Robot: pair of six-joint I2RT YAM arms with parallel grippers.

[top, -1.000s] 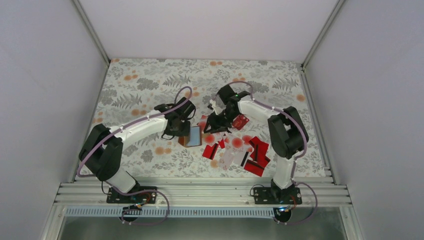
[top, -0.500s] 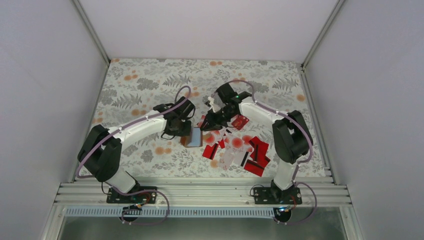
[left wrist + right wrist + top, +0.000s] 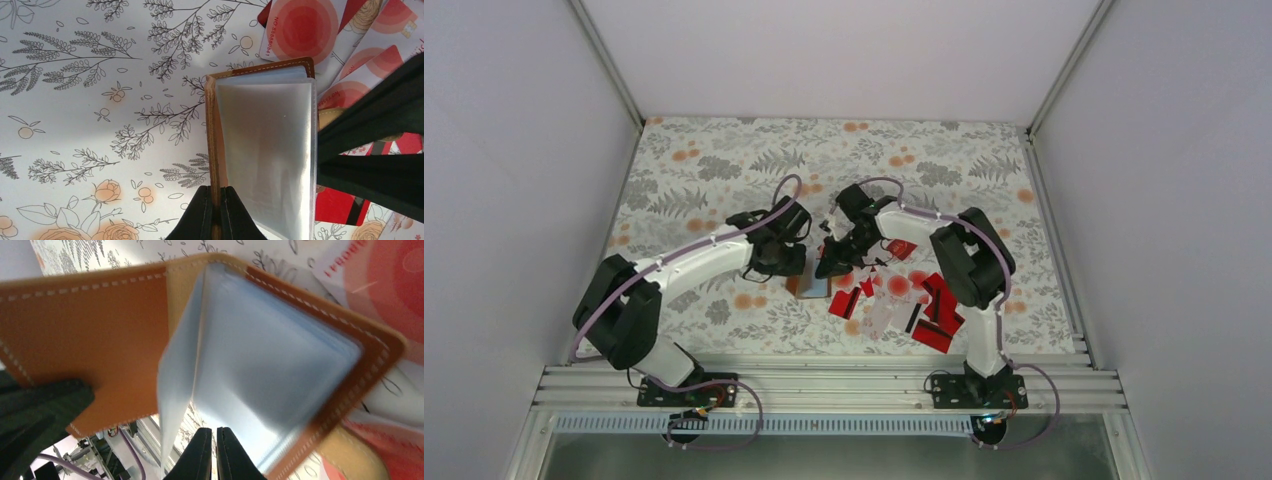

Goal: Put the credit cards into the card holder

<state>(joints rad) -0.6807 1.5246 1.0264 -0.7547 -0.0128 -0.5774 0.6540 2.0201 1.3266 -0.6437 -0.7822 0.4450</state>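
- Card holder (image 3: 809, 288) sits open on our desk (image 3: 724, 160), credit cards (image 3: 939, 305) at its three o'clock.
- We pinch its cover with the left tool (image 3: 217, 216); our right tool (image 3: 210, 455) is closed.

Seen from above, my left gripper (image 3: 794, 272) and right gripper (image 3: 826, 270) crowd over the card holder (image 3: 809, 288) at the frame's centre. Only a sliver of it shows, and my fingertips are too small to make out. In my left wrist view, my right arm (image 3: 380, 125) blocks the right side and covers parts of the credit cards (image 3: 300, 30), which the top edge also crops. In my right wrist view the clear pockets smear into blur, and I cannot tell whether my closed tips pinch a sleeve.
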